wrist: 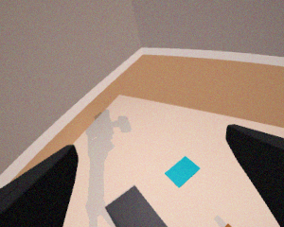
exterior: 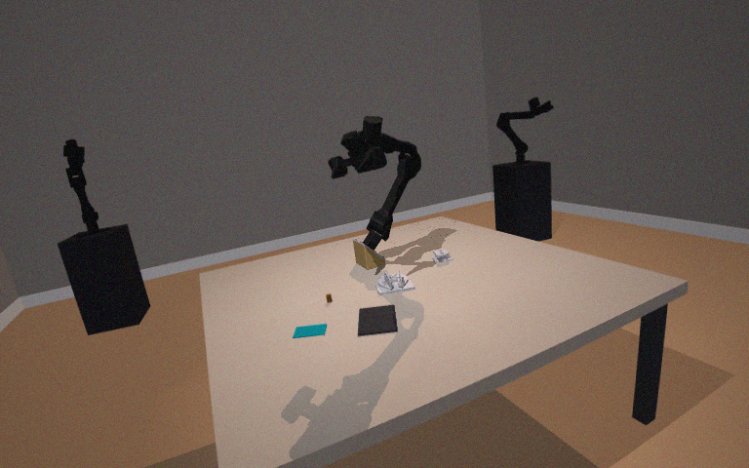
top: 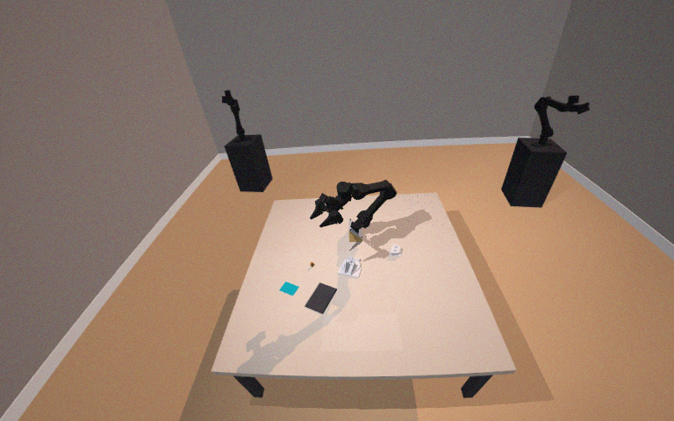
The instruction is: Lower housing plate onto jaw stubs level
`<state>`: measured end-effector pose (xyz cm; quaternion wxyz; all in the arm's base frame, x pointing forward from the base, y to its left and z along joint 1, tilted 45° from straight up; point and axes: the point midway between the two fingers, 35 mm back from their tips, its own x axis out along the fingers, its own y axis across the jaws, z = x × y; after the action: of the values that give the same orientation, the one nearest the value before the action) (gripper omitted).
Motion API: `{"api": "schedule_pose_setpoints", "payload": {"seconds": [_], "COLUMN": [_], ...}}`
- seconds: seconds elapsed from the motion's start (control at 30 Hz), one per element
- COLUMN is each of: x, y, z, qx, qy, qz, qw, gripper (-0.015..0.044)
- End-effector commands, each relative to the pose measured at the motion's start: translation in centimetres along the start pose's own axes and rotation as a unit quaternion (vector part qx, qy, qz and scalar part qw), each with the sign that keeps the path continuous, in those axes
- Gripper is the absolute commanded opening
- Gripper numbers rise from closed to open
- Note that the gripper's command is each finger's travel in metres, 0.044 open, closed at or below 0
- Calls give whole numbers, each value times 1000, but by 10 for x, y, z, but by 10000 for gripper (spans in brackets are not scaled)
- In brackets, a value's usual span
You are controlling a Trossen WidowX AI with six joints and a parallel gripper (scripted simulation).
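Observation:
A white base with grey-white jaw shapes standing up on it is near the middle of the table. A smaller white piece, apparently the housing plate, lies apart from it, to its right and further back. The pins and stubs are too small to tell apart. My gripper is open and empty, high above the table and left of both white parts. Neither part shows in the wrist view.
A teal square and a dark flat block lie at the front left. A small orange-brown piece lies behind them. A tan wedge-shaped bracket stands at my arm's base.

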<state>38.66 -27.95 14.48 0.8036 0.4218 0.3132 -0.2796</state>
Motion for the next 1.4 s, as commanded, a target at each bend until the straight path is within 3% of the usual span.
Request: {"api": "schedule_pose_setpoints", "payload": {"seconds": [0.0, 0.67, 1.37], "x": [-7, -55, -133], "y": [23, 93, 119], "z": [-30, -148, -267], "qx": [-64, -317, -538], "qy": [38, 168, 264], "qz": [19, 118, 252], "qw": [997, 926, 759], "gripper": [440, 440, 440]}}
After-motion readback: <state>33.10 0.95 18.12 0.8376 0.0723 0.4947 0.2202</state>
